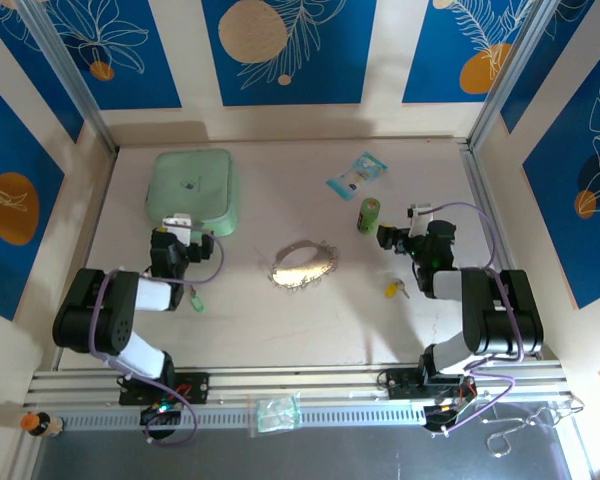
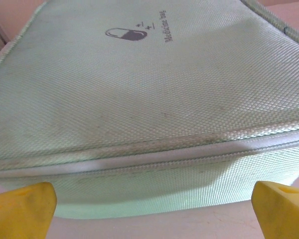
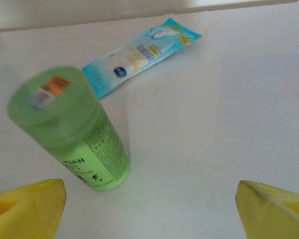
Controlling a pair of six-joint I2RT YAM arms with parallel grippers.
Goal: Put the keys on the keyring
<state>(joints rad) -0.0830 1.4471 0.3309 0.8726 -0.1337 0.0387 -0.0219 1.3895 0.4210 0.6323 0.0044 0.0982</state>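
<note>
Nothing is threaded yet: the broad golden metal keyring (image 1: 302,268) lies on the bench (image 1: 280,335), the yellow-headed metal key (image 1: 392,290) and green-headed metal key (image 1: 197,300) loose either side. The left pincer (image 2: 152,206) and right pincer (image 3: 150,209) stand apart, empty.

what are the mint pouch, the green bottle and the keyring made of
Mint pouch: woven fabric, probably nylon or polyester, matte; a fine weave grain and a piped zip seam show. Green bottle: smooth, slightly translucent plastic with a printed label. Keyring: broad shiny metal, by its golden glint.
</note>
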